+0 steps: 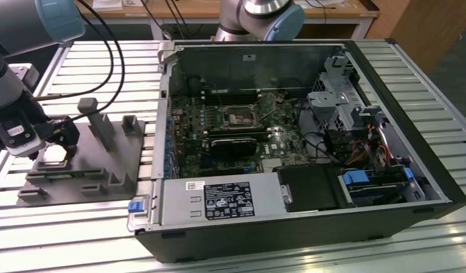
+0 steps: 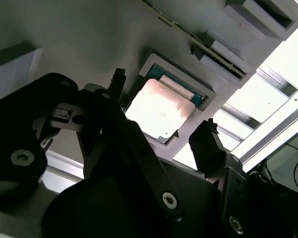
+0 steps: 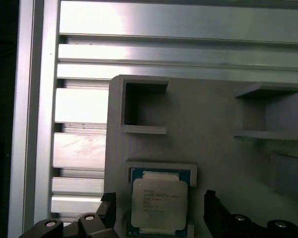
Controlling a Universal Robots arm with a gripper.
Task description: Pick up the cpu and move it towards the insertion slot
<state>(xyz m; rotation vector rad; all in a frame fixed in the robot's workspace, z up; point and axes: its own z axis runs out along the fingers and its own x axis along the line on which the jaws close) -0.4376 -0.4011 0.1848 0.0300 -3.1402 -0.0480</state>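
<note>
Second wrist view: claw (image 2: 162,101) fingers apart, straddling cpu (image 2: 159,110) with gaps either side. Cpu seated flat in grey fixture (image 2: 89,29) pocket. Exterior view: fixture uprights (image 1: 96,128) and open computer case (image 1: 293,239) wall stand between claw and insertion slot (image 1: 239,118). Slatted counter (image 1: 66,227) beneath. Cpu lid print illegible.

Slatted table (image 1: 73,230): grey fixture (image 1: 92,170), computer case (image 1: 293,239)

In the exterior view I see a grey fixture plate (image 1: 89,170) on the slatted metal table (image 1: 58,233). An open computer case (image 1: 309,236) stands just beside it at its three o'clock.
</note>
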